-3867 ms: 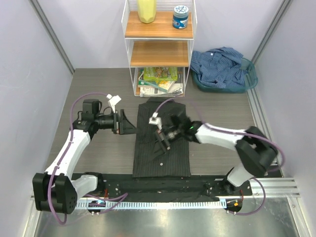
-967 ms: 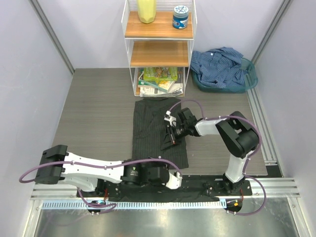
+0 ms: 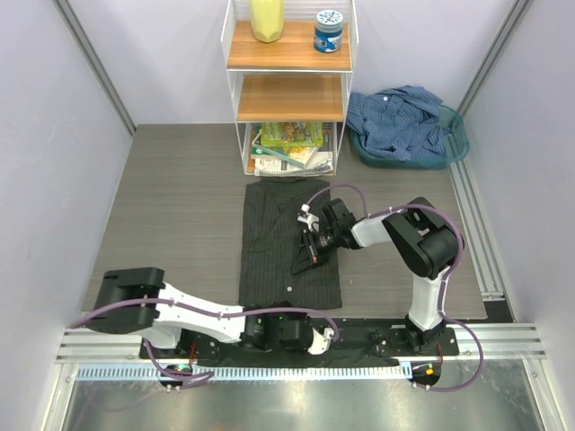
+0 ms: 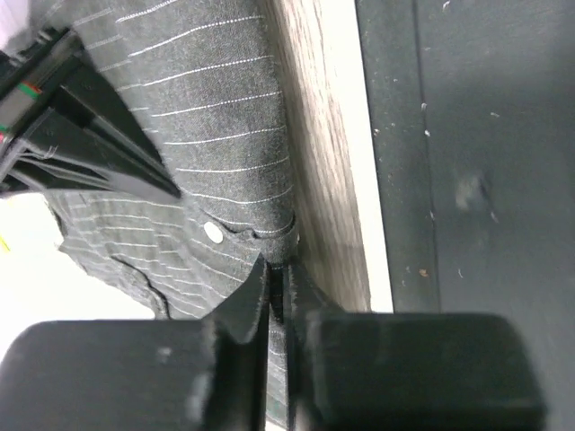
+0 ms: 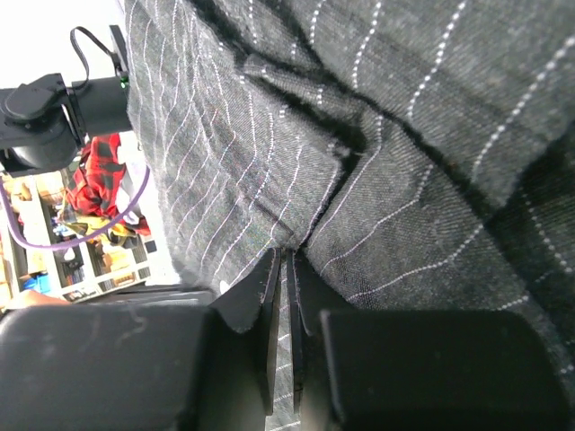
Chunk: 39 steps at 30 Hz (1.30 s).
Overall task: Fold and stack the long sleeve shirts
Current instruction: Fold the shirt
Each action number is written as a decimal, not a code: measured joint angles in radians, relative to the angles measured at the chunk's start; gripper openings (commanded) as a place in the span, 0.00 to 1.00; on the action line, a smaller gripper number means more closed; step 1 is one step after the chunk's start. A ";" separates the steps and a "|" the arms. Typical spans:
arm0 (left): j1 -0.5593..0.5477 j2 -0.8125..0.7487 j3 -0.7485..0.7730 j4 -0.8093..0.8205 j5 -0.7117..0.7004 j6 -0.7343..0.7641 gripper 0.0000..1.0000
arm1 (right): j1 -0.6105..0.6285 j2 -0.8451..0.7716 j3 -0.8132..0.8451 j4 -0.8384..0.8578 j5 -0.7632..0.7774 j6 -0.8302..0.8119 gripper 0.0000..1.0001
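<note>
The left gripper [image 4: 277,269] is pinching the near hem of the charcoal pinstriped shirt [image 4: 207,135], its jaws drawn together on the cloth right at the table's near edge. The right gripper [image 5: 286,262] is nipping a raised crease of the same shirt. Its jaws are closed on a thin ridge of fabric, though the close view makes the depth of that bite hard to tell.

From above, this shirt is lying flat as a long narrow panel in the middle of the table [image 3: 171,206], collar toward 12 o'clock. The right gripper is sitting on its 3 o'clock side and the left at its 6 o'clock hem. By that narrow outline I am judging the sleeves already folded in; the end-to-end fold is not yet made.

The blue shirt [image 3: 400,117] is lying crumpled in a teal basket [image 3: 404,162] at 1 o'clock, untouched, so well over half the job is remaining.

The table is showing grey wood grain, a white shelf unit [image 3: 289,94] is standing at 12 o'clock, and pale walls are closing the cell in.
</note>
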 measured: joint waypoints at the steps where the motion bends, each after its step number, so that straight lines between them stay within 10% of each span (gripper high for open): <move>1: 0.001 -0.020 0.013 -0.034 0.018 -0.004 0.00 | 0.001 -0.009 -0.013 0.008 0.002 0.002 0.16; 17: 0.032 -0.119 0.435 -0.577 0.554 -0.139 0.00 | -0.074 -0.117 0.359 -0.376 0.034 -0.302 0.37; 39: 0.751 0.241 0.835 -0.856 1.025 0.361 0.08 | -0.125 0.084 0.397 -0.498 0.107 -0.521 0.31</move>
